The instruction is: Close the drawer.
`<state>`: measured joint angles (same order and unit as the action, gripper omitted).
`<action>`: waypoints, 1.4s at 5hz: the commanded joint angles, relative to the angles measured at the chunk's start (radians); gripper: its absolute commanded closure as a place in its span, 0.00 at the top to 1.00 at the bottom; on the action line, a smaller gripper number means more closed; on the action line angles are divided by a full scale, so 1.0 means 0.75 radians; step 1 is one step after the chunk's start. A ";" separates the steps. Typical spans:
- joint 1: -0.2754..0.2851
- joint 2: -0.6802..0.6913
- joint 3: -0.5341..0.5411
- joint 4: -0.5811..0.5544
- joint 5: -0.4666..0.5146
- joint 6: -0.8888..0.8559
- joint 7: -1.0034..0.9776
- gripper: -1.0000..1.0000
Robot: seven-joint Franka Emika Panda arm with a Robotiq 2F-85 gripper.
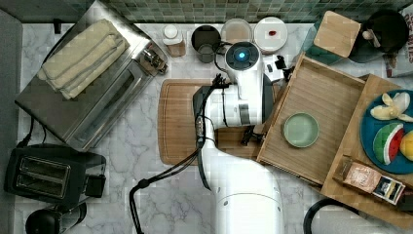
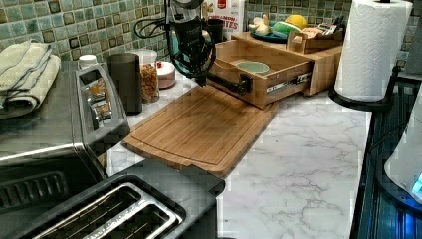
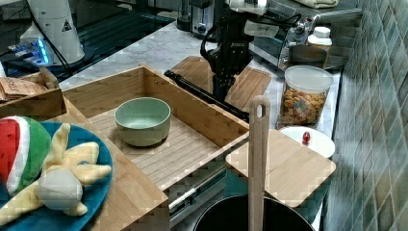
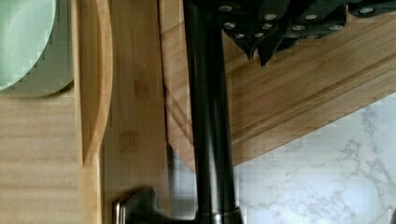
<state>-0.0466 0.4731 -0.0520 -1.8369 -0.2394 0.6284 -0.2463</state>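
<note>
drawer [image 1: 321, 102]: pulled out of its bamboo cabinet [image 1: 370, 161], open, light wood with thin walls; its front sits at the board's edge in the top view
handle [image 3: 202, 94]: dark bar across the drawer front, on the side facing the board
bowl [image 3: 142, 120]: pale green, upright inside the drawer, near its middle
gripper [image 2: 201, 79]: hangs over the board just beside the drawer's handle
fingers: nearly closed; the wrist view has dark tips [image 4: 261, 44] beside the handle, over the board
board [image 2: 199, 127]: reddish-brown, flat on the surface, touching the drawer front's lower corner
surface [image 2: 298, 164]: white marble
plate [image 3: 19, 211]: blue, on the cabinet top beside the drawer, holding toy watermelon and banana
jar [image 3: 303, 101]: clear, filled with snacks, beyond the drawer's front corner in the right view
writing: a carton [image 2: 230, 15] behind the drawer ends in "tes", the rest unreadable
towel [image 2: 370, 47]: paper roll on a black stand, beside the cabinet
</note>
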 commanded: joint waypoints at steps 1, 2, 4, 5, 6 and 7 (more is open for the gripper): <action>-0.251 -0.176 0.025 -0.135 0.017 0.086 -0.307 0.00; -0.294 -0.185 -0.026 -0.173 0.063 0.114 -0.401 0.00; -0.412 -0.202 -0.113 -0.207 0.094 0.144 -0.615 0.00; -0.451 -0.225 -0.156 -0.232 0.077 0.170 -0.624 0.00; -0.525 -0.188 -0.170 -0.222 0.052 0.198 -0.669 0.00; -0.582 -0.163 -0.209 -0.220 -0.025 0.241 -0.683 0.00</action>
<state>-0.3364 0.3792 -0.0775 -1.9922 -0.1926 0.7842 -0.6719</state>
